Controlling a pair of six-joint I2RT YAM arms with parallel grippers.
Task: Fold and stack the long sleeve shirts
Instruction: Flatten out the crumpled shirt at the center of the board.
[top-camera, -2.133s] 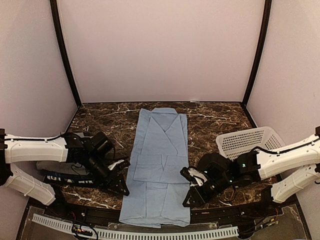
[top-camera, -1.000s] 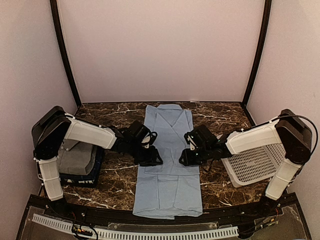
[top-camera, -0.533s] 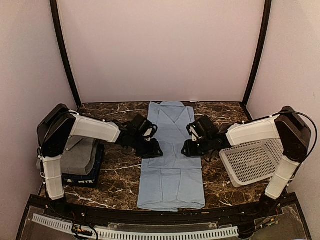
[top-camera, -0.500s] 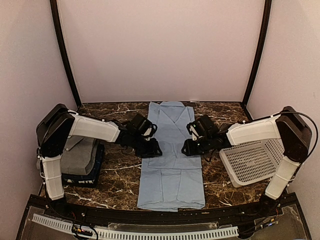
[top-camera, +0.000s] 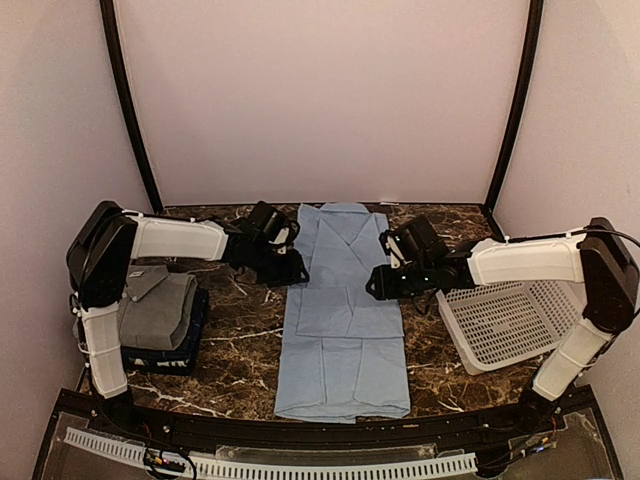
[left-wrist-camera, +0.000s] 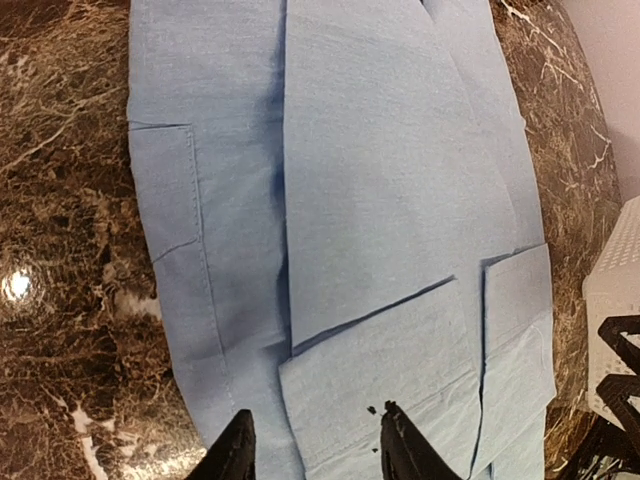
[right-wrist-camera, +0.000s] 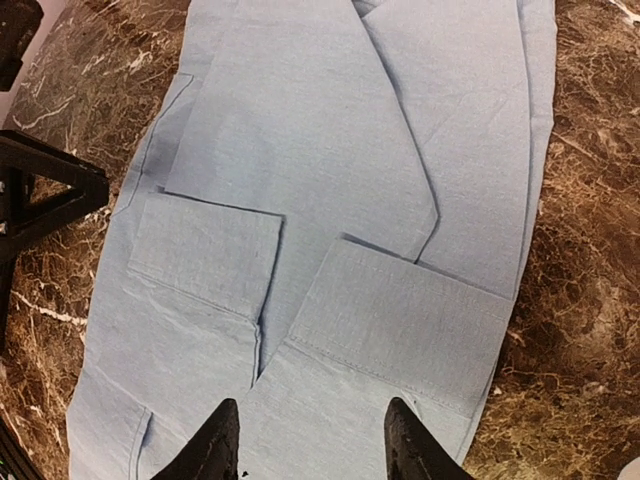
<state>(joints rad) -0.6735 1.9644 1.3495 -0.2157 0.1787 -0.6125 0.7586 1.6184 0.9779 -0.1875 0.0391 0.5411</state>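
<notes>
Both hands have shifted farther back along the light blue shirt (top-camera: 342, 310); the shirt has stayed put. At the left, a folded grey shirt (top-camera: 160, 305) lies on a dark navy one (top-camera: 170, 355). The left hand (left-wrist-camera: 315, 452) is spread and empty at the blue shirt's left edge. This shirt lies flat mid-worktop (top-camera: 240, 340), sleeves folded in. The right hand (right-wrist-camera: 307, 445) is spread and empty at its right edge, near the white basket (top-camera: 500, 325).

Overhead, 2 wrist close-ups over shirt (top-camera: 343, 300)
</notes>
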